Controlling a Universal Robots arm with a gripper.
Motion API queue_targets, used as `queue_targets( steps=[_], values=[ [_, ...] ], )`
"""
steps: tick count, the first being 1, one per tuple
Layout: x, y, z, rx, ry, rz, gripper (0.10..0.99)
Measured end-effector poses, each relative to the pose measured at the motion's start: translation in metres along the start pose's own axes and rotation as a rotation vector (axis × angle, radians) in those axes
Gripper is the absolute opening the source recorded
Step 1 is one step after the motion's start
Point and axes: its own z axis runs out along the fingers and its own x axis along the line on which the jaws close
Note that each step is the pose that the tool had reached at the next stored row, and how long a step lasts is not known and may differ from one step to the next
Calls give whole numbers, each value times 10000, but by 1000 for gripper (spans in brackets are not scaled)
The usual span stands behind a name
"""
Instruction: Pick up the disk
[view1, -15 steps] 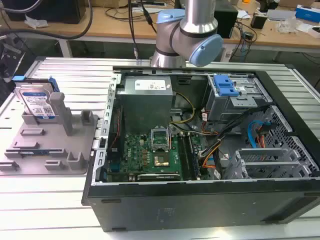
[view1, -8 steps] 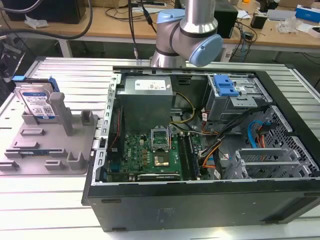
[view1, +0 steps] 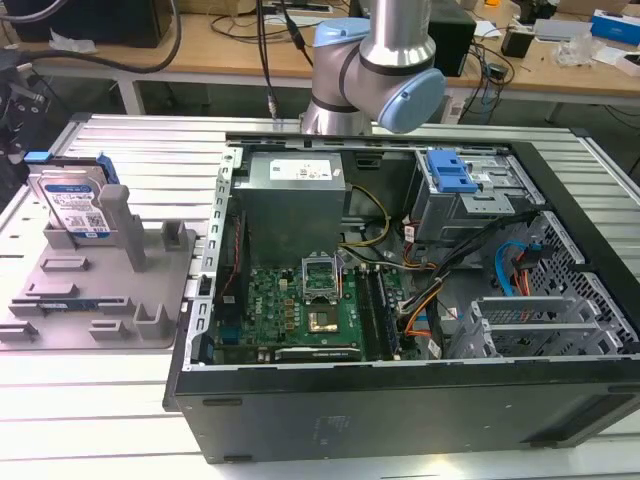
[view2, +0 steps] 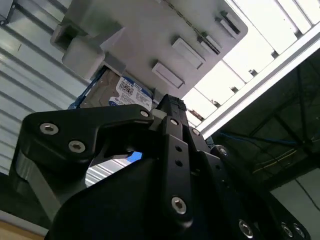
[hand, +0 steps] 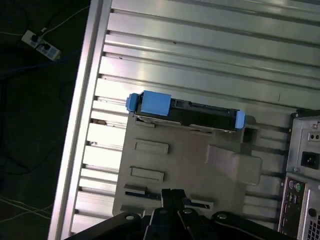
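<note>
The disk (view1: 75, 205) is a silver-grey hard drive with a white-and-blue label. It stands on edge in the far slot of the grey fixture tray (view1: 110, 300) at the exterior view's left. In the first wrist view the disk (hand: 185, 114) appears edge-on with blue rails at both ends, well beyond my gripper (hand: 172, 196). The gripper's black fingers are pressed together, shut and holding nothing, above the tray (hand: 190, 170) and apart from the disk. In the second wrist view the disk's label (view2: 127, 92) peeks past the gripper body.
An open computer case (view1: 400, 280) lies beside the tray at the exterior view's right, its rear panel (hand: 305, 170) close to the tray. The ribbed metal table (view1: 150, 150) ends at a rail (hand: 82, 100) with dark floor and cables beyond. The arm's base (view1: 375, 60) stands behind the case.
</note>
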Motion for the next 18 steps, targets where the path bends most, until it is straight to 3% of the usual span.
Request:
queue_targets(
  steps=[2,4,5,7,8,18],
  values=[
    [0,0,0,0,14,-365,114],
    [0,0,0,0,44,-1161,235],
    [0,0,0,1,58,-1493,416],
    [0,0,0,1,72,-1891,416],
    [0,0,1,0,81,-2130,482],
    [0,-1,1,3,164,-4337,482]
  ],
)
